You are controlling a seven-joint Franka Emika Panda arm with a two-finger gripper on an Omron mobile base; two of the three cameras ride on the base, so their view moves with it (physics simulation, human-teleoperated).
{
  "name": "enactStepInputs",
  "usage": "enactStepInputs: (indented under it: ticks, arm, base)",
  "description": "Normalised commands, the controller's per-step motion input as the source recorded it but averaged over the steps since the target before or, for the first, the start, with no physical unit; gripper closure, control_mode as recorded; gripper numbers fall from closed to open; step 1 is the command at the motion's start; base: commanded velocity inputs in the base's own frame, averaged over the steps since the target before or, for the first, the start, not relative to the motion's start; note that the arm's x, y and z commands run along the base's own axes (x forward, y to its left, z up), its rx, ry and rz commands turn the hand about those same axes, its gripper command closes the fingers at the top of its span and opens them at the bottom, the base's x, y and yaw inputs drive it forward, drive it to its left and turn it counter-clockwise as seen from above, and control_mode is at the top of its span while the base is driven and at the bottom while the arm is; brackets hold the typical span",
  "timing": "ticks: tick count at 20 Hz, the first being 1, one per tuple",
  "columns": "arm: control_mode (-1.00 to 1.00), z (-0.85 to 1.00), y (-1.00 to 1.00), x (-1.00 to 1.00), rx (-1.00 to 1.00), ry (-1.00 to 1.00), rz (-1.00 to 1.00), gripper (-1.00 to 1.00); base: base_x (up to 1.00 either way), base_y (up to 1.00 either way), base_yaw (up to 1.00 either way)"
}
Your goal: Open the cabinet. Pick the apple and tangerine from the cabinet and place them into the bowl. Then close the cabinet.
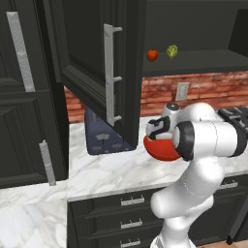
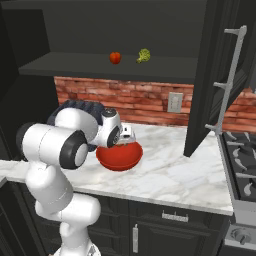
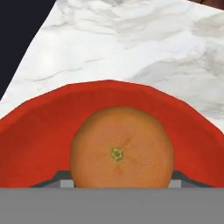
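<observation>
gripper (image 3: 117,183): in the hand view the finger tips are sitting on either side of the tangerine, at its left and right lower edges, so the jaws are grasping the fruit between them; in the base views the hand is hanging just over the bowl.
tangerine (image 3: 122,148): it is showing as a round orange fruit with its small green stem scar facing the hand camera, and it is sitting over the inside of the bowl; whether it is touching the bowl's floor cannot be told.
bowl (image 2: 120,159): the red bowl is resting on the counter in front of the arm, partly hidden behind the wrist in the left base view (image 1: 162,150).
apple (image 1: 152,55): the small red fruit is lying on the cabinet shelf, to the left of a yellow-green bumpy item (image 1: 172,51) and apart from it; in the right base view the apple (image 2: 115,58) is sitting likewise.
cabinet (image 1: 193,60): it is standing open, with the left door (image 1: 92,63) swinging out over the counter and the right door (image 2: 222,80) swinging out toward the stove.
counter (image 2: 170,172): white marble is running beneath the cabinet, with a brick wall (image 2: 150,102) behind it.
toaster (image 1: 104,138): a dark blue-grey block is standing on the counter below the left door.
stove (image 2: 240,160): it is sitting at the right end of the counter.
</observation>
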Motion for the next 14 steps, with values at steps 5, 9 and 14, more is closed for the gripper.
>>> enactStepInputs:
  ticks: [5, 9, 14]
  arm:
    - [-1.0, -0.26, -0.06, 0.53, 0.0, -0.03, 0.0, -1.0]
    - [-1.0, -0.01, -0.12, 0.28, 0.0, 0.0, 0.0, -1.0]
    - [-1.0, 0.52, 0.0, -0.28, 0.0, 0.0, -0.07, -1.0]
  base:
    - [0.0, 0.0, 0.0]
    - [0.0, 0.0, 0.0]
    - [0.0, 0.0, 0.0]
